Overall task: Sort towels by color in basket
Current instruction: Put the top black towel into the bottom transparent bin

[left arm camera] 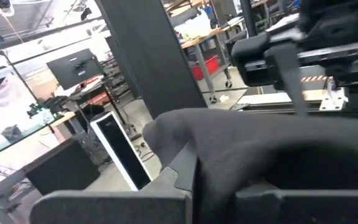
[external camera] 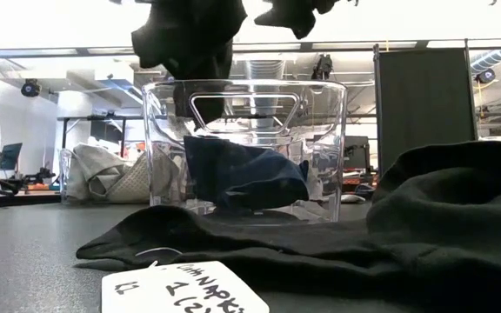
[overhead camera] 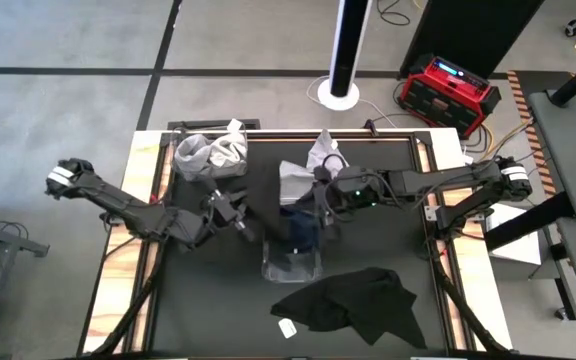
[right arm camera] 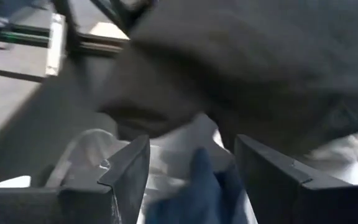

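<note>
Above clear basket at table centre, left gripper clenched on black towel, held aloft. Right gripper hovered, fingers spread, empty. Navy towel lay inside basket. Cloth looked light, limp, draping; best pinched at bunched fold.

In the high view, the left claw is in plain view beside a black towel. The right claw is lost against dark cloth there. In the low view, the held black towel is cut off by the top edge. The clear basket has its base hidden behind another black towel. The writing on the white tag can be read only in part.
</note>
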Controlling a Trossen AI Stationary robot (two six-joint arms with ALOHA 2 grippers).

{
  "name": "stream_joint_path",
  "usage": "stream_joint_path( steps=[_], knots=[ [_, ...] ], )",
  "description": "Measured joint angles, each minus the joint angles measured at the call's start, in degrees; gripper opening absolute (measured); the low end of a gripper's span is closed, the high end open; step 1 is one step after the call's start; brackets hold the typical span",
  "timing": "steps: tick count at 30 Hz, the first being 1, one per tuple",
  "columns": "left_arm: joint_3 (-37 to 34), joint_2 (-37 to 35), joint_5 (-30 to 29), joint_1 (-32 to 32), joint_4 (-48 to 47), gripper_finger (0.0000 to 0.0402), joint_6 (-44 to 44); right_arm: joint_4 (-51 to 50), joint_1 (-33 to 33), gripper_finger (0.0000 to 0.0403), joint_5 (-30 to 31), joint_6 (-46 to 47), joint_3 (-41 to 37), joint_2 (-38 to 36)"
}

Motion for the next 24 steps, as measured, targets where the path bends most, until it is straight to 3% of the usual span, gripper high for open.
stream_joint_path(
  steps=[3, 13, 24],
  knots=[
    [-0.54, -1.16, 2.38, -1.84, -0.78, 0.0, 1.47, -1.39, -0.05, 0.0225, 3.0, 0.13, 0.02, 0.0],
    [-0.78, -3.15, 7.58, -6.64, -3.93, 0.0, 0.21, 2.0, 0.31, 0.0234, 3.44, -2.2, -0.09, -0.11],
    [-0.98, -0.62, 7.81, -6.82, -7.57, 0.0, -3.52, 8.4, 0.81, 0.0259, 0.77, -6.72, -0.13, -0.24]
  ],
)
